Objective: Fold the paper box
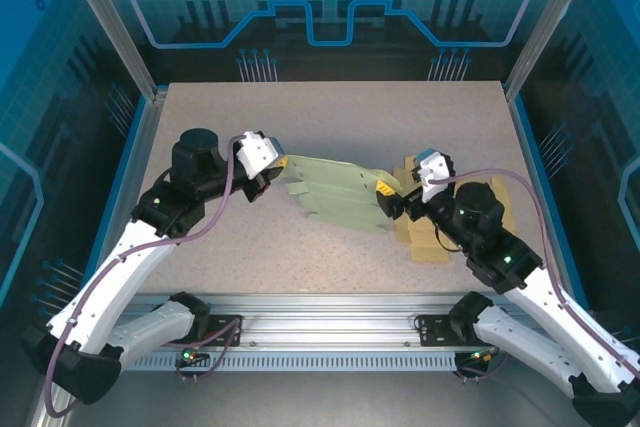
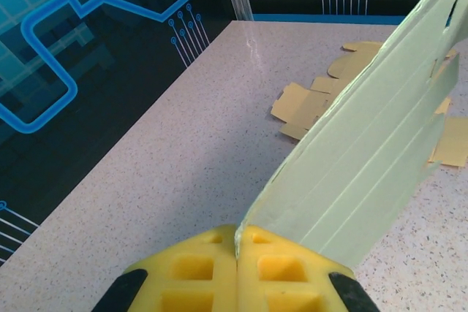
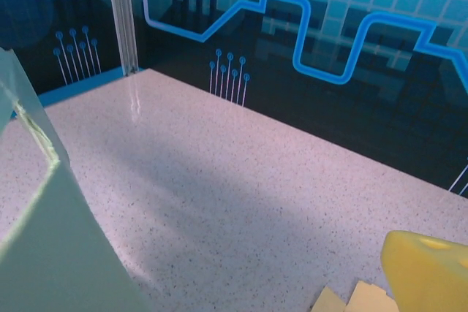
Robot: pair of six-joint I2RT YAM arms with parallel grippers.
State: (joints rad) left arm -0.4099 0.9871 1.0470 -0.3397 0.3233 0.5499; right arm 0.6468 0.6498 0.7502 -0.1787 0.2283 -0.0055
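Pinching box (image 2: 365,144) edge, bare tabletop (image 2: 168,151) beside

We see a pale, speckled table (image 1: 330,122) with blue edging along its left and right sides. Flat tan cardboard pieces (image 1: 428,245) lie directly on its right half, overlapping one another, some with rounded tabs.

— Where does the top camera sit?
— High at six o'clock, behind the arm bases (image 1: 185,312), looking down toward twelve over the whole tabletop (image 1: 330,257).
— The wrist ones?
— Well above the tabletop, each looking across it at a slant; both share the green paper box (image 2: 380,151) and tan cards (image 2: 307,104).
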